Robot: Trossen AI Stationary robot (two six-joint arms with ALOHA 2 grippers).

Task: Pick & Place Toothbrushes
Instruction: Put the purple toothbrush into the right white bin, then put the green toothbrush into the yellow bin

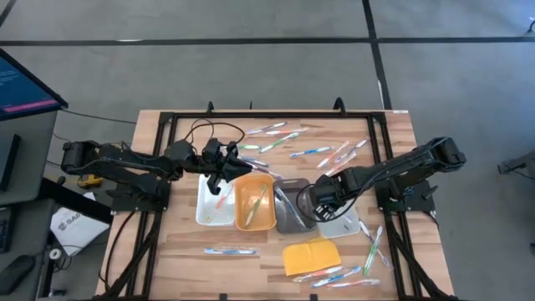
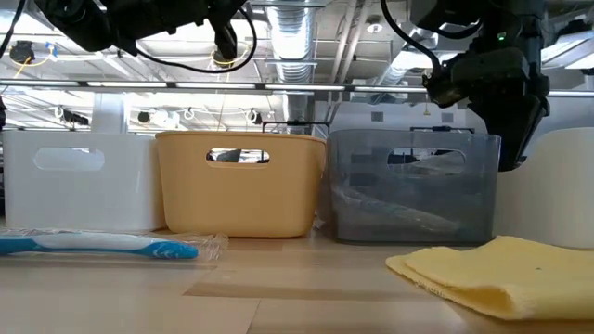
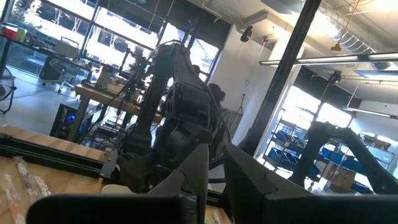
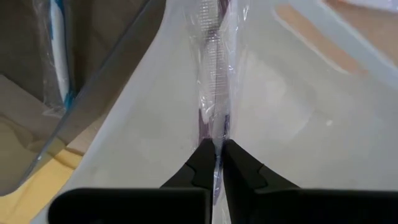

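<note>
We judge the wrapped toothbrush (image 4: 212, 74) light, stiff along its handle and slippery in its crinkly clear sleeve, so the grip belongs on the handle itself, not the loose film. The right end effector (image 4: 217, 155) is pinched shut on it over the white tray (image 4: 298, 124). The left end effector (image 1: 219, 177), closed on nothing we can see, hovers over the far-left white tray (image 1: 206, 211) on the desk (image 1: 159, 251).

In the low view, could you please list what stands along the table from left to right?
Blue toothbrush lying in front → white tray → orange tray → grey tray → yellow pad in front, with the right gripper above.
</note>
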